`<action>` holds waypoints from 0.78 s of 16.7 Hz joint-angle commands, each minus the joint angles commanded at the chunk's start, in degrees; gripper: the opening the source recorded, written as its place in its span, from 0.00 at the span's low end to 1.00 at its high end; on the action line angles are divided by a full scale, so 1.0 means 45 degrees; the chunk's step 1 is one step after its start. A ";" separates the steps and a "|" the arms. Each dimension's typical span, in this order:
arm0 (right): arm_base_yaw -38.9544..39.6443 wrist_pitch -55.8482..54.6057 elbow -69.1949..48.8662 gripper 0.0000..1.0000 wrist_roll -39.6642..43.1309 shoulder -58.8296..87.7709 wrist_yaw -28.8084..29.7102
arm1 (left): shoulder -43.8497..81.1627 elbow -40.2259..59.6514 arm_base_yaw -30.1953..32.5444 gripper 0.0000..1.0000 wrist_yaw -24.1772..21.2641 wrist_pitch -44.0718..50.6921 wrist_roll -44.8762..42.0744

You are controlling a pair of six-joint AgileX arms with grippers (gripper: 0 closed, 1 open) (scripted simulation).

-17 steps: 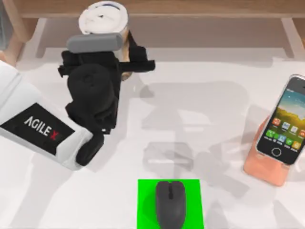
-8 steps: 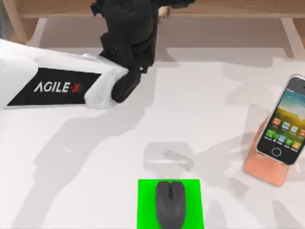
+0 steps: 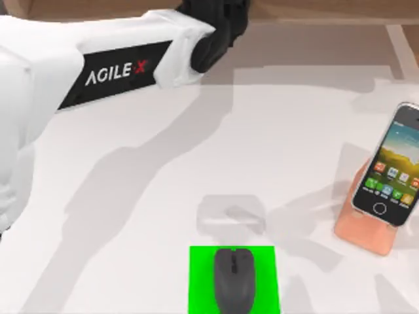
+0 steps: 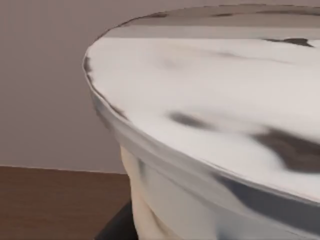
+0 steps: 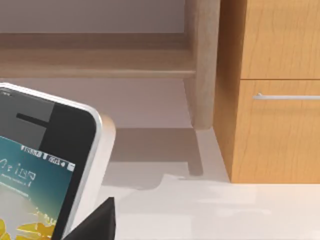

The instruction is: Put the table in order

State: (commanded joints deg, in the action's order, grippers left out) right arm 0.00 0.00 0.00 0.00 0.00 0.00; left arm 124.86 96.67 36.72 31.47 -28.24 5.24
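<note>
Top view: white table (image 3: 131, 216), wooden shelf (image 3: 314, 10) at far edge; left arm (image 3: 118, 65) reaching there, fingers' state unclear.

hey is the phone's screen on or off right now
On. The phone, propped on the pink stand at the table's right side, shows a lit wallpaper with rows of app icons.

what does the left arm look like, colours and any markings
The left arm is a bulky white shell with a black panel lettered AGILEX in white, the X in red. It narrows to a rounded black wrist section at the top edge of the top view, over the white table.
</note>
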 joint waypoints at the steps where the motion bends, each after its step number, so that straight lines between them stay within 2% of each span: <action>1: 0.0000 0.0000 0.0000 1.00 0.0000 0.0000 0.0000 | 0.0263 0.0606 -0.0021 0.00 0.0056 0.0577 -0.0054; 7: 0.0000 0.0000 0.0000 1.00 0.0000 0.0000 0.0000 | 0.1448 0.2943 -0.0108 0.00 0.0291 0.2862 -0.0337; 13: 0.0000 0.0000 0.0000 1.00 0.0000 0.0000 0.0000 | 0.1468 0.3017 -0.0045 0.00 0.0301 0.2963 -0.0369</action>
State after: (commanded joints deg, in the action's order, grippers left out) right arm 0.00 0.00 0.00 0.00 0.00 0.00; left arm 131.47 110.25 36.52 32.82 -14.90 3.57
